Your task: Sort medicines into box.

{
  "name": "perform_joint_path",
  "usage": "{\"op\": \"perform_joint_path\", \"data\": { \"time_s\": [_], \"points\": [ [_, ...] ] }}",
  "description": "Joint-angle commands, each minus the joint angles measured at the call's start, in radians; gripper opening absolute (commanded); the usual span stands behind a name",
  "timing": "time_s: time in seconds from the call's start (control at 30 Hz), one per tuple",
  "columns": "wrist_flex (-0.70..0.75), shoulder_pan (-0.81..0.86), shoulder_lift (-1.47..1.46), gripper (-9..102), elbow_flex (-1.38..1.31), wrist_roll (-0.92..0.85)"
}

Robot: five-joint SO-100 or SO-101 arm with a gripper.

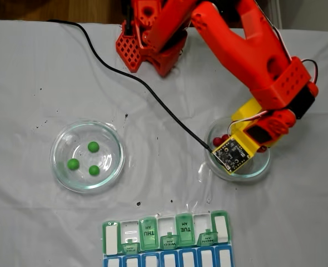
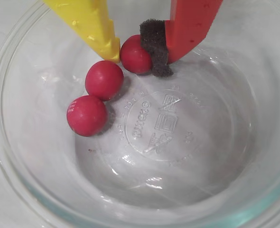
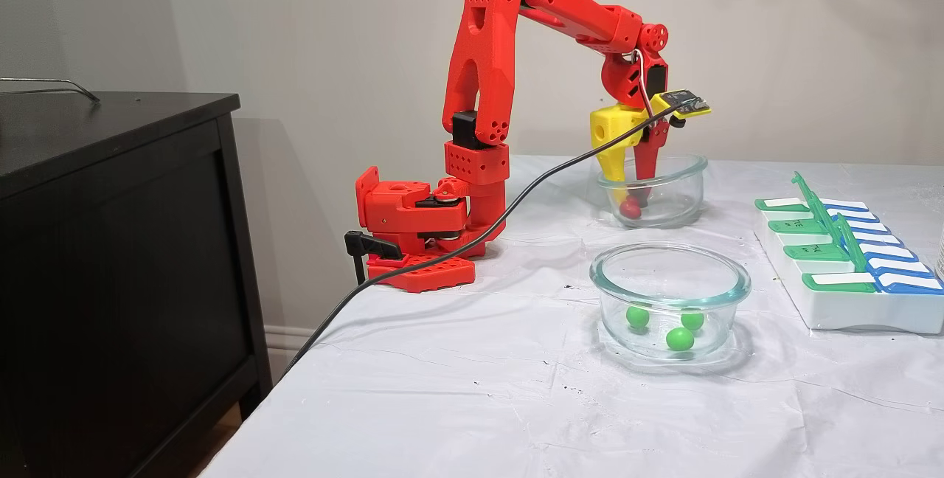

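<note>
Gripper (image 2: 136, 53) down inside glass dish (image 2: 254, 199), jaws nearly closed, pinching one red ball (image 2: 134, 55). Two red balls (image 2: 104, 80) beside it, touching each other.

A white cloth (image 3: 479, 389) covers the bench, with small dark specks on it. Two round glass bowls sit on it, well apart. In a fixed view one bowl (image 1: 87, 156) is on the left and the other bowl (image 1: 262, 164) is on the right. A black cable (image 1: 125, 75) runs across the cloth. A dark cabinet (image 3: 110, 257) stands beside the bench, by a pale wall (image 3: 332, 35).
</note>
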Motion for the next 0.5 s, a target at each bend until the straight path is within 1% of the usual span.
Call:
{"op": "perform_joint_path", "data": {
  "time_s": [0.0,0.17,0.27,0.4,0.47],
  "points": [
    [-0.003,-0.058,0.086,0,-0.003,-0.018],
    [-0.032,0.005,0.104,0,-0.061,-0.066],
    [-0.008,0.051,0.104,0,-0.133,-0.117],
    [-0.029,0.110,0.187,0,-0.147,-0.176],
    [-0.009,0.138,0.207,0,-0.179,-0.196]
  ]
}}
